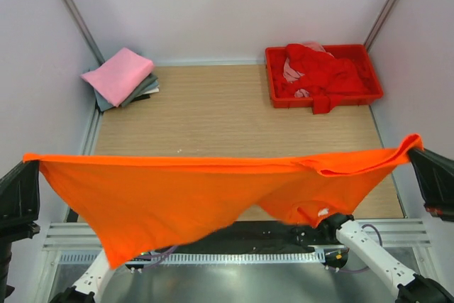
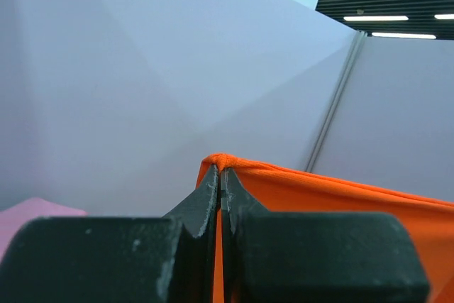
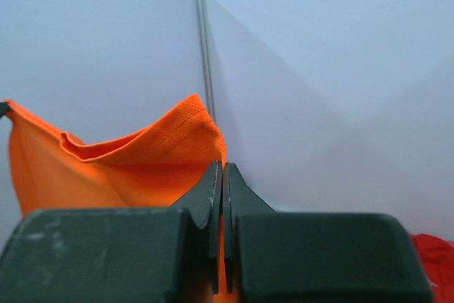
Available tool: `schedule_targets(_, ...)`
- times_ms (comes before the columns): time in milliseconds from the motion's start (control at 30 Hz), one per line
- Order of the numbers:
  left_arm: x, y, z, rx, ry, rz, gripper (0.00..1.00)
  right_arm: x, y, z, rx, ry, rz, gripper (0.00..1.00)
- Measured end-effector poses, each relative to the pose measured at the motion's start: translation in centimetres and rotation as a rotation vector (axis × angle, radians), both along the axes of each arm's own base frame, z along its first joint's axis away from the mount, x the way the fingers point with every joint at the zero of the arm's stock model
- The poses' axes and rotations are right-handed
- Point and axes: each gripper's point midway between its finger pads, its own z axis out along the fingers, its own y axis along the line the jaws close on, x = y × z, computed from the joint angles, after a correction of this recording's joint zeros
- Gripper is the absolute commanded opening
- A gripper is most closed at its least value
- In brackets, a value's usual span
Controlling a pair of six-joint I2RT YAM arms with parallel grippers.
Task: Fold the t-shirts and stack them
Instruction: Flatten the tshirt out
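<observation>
Two corners of the orange t-shirt (image 1: 198,196) pinched: my left gripper (image 1: 27,167) and right gripper (image 1: 418,151) each clamped tight on one, cloth stretched taut across the lower frame.

Orange tee (image 1: 177,196) held taut btw L gripper (image 1: 34,165) & R gripper (image 1: 413,152) — above table (image 1: 213,111).

No readable text or labels.

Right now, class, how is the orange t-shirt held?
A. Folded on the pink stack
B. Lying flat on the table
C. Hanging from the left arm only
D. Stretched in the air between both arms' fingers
D: the orange t-shirt hangs spread out with its top edge taut, one corner pinched in the left fingers and the other in the right fingers.
</observation>
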Motion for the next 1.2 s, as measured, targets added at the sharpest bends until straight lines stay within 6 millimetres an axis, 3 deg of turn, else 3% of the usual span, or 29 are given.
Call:
schedule_targets(100, 1.0, 0.1, 0.3, 0.019, 0.009, 0.029, 0.00, 3.7, 1.1, 0.0, -0.023, 0.040, -0.042, 0.02)
schedule_targets(167, 2.9, 0.2, 0.2, 0.031, 0.046, 0.061, 0.00, 7.6, 2.4, -0.3, -0.044, 0.087, -0.080, 0.01)
schedule_targets(233, 6.3, 0.2, -0.2, 0.040, 0.120, 0.111, 0.00, 11.8, 3.7, -1.1, -0.067, 0.150, -0.121, 0.01)
schedule_targets(300, 11.6, 0.0, -1.6, 0.063, 0.243, 0.177, 0.00, 17.3, 5.4, -3.1, -0.101, 0.250, -0.175, 0.02)
schedule_targets(367, 17.6, -0.6, -4.4, 0.097, 0.392, 0.238, 0.00, 23.0, 7.1, -6.3, -0.143, 0.355, -0.234, 0.02)
schedule_targets(400, 20.4, -0.9, -6.3, 0.118, 0.466, 0.264, 0.00, 26.2, 8.1, -8.7, -0.175, 0.420, -0.267, 0.01)
schedule_targets(467, 26.8, -1.6, -12.0, 0.186, 0.659, 0.327, 0.00, 31.0, 9.6, -13.2, -0.230, 0.519, -0.320, 0.01)
schedule_targets(533, 32.7, -2.0, -19.0, 0.269, 0.866, 0.395, 0.00, 36.7, 11.6, -19.9, -0.315, 0.647, -0.369, 0.01)
schedule_targets(600, 37.5, -2.0, -25.7, 0.341, 1.052, 0.438, 0.00, 40.9, 13.1, -26.4, -0.397, 0.761, -0.402, 0.01)
schedule_targets(700, 42.5, -0.4, -36.1, 0.399, 1.325, 0.494, 0.00, 46.7, 14.7, -36.3, -0.518, 0.919, -0.453, 0.01)
schedule_targets(733, 43.4, 0.2, -38.5, 0.403, 1.388, 0.507, 0.04, 48.0, 15.2, -38.8, -0.548, 0.955, -0.460, 0.05)
schedule_targets(767, 44.3, 1.0, -41.2, 0.403, 1.458, 0.521, 0.15, 49.8, 15.3, -40.9, -0.567, 0.984, -0.475, 0.31)
schedule_targets(800, 45.1, 1.9, -43.3, 0.403, 1.516, 0.536, 0.39, 51.5, 15.6, -42.7, -0.585, 1.014, -0.480, 0.47)
schedule_targets(833, 45.8, 2.6, -44.7, 0.403, 1.558, 0.545, 0.41, 53.3, 15.9, -44.2, -0.598, 1.034, -0.487, 0.66)
schedule_targets(867, 46.8, 3.1, -45.7, 0.392, 1.583, 0.554, 0.50, 55.2, 16.3, -44.7, -0.587, 1.034, -0.492, 0.73)
schedule_targets(933, 48.6, 4.0, -45.9, 0.380, 1.612, 0.576, 0.59, 58.1, 16.8, -44.8, -0.578, 1.016, -0.501, 0.82)
schedule_targets(1033, 50.4, 4.1, -43.1, 0.336, 1.544, 0.585, 0.70, 59.8, 16.4, -43.3, -0.558, 0.994, -0.514, 0.86)
schedule_targets(1133, 49.6, 3.4, -38.7, 0.304, 1.459, 0.570, 0.75, 59.7, 15.9, -40.0, -0.520, 0.955, -0.520, 0.87)
schedule_targets(1200, 47.9, 2.9, -35.3, 0.282, 1.398, 0.551, 0.75, 58.6, 15.7, -38.0, -0.495, 0.937, -0.512, 0.87)
